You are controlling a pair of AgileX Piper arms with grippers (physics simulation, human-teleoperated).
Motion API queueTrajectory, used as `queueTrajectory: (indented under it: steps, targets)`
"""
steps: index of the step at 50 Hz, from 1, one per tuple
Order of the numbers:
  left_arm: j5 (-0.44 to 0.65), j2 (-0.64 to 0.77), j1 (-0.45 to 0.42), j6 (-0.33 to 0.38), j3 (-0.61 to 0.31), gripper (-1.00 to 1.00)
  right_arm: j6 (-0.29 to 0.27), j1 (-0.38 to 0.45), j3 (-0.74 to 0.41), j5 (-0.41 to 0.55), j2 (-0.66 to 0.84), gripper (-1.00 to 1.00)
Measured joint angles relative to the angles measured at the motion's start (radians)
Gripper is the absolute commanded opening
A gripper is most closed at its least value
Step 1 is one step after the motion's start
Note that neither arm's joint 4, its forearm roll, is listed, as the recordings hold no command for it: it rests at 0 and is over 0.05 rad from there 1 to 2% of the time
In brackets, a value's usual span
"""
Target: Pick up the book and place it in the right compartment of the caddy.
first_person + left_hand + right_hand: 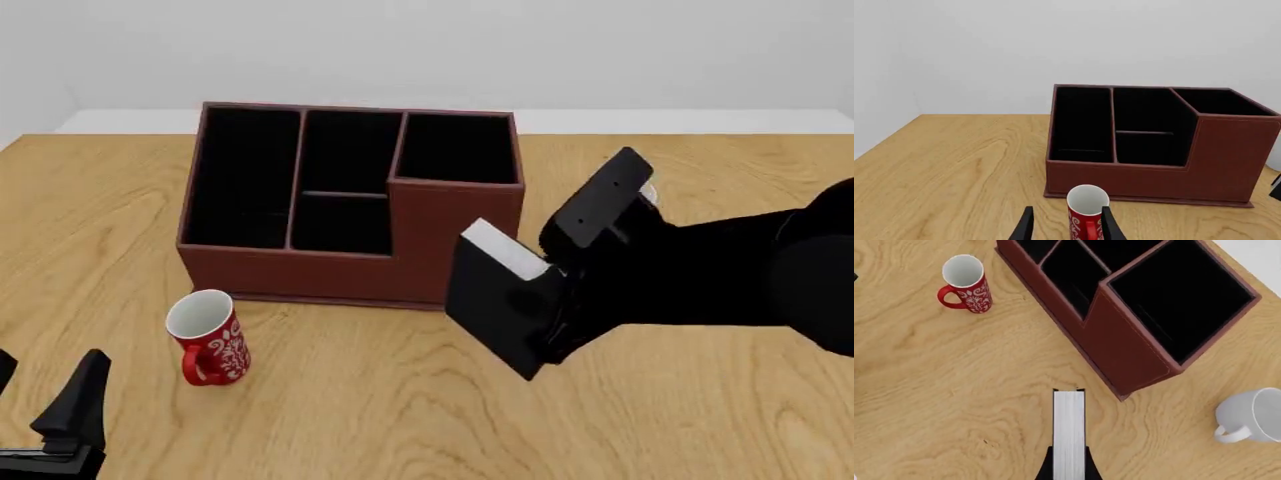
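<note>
The black book [497, 300] with its white page edge [1069, 430] hangs tilted above the table, just in front of the caddy's right end. My right gripper [1069, 462] is shut on it, with a finger on each cover. The reddish-brown caddy [416, 232] stands at the back centre, and its tall right compartment [458, 148] shows a black lining. From the right wrist view that right compartment [1181, 297] lies ahead of the book. My left gripper [43, 400] is open low at the front left, holding nothing, and the caddy [1154, 172] is ahead of it.
A red patterned mug [207, 338] stands upright in front of the caddy's left end, close ahead of the left gripper's fingers [1026, 227]. A white mug [1249, 416] sits to the right of the caddy, mostly hidden behind the right arm in the front view.
</note>
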Motion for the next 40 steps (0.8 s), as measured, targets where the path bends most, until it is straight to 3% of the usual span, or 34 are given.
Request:
queueTrajectory:
  steps: [24,40]
  targets:
    - [0.0,0.0,0.0,0.0,0.0,1.0,0.129,0.03,-0.432,0.255,0.032,-1.0]
    - [0.0,0.0,0.0,0.0,0.0,1.0,0.108,-0.005,-0.755,0.421,0.155,-1.0]
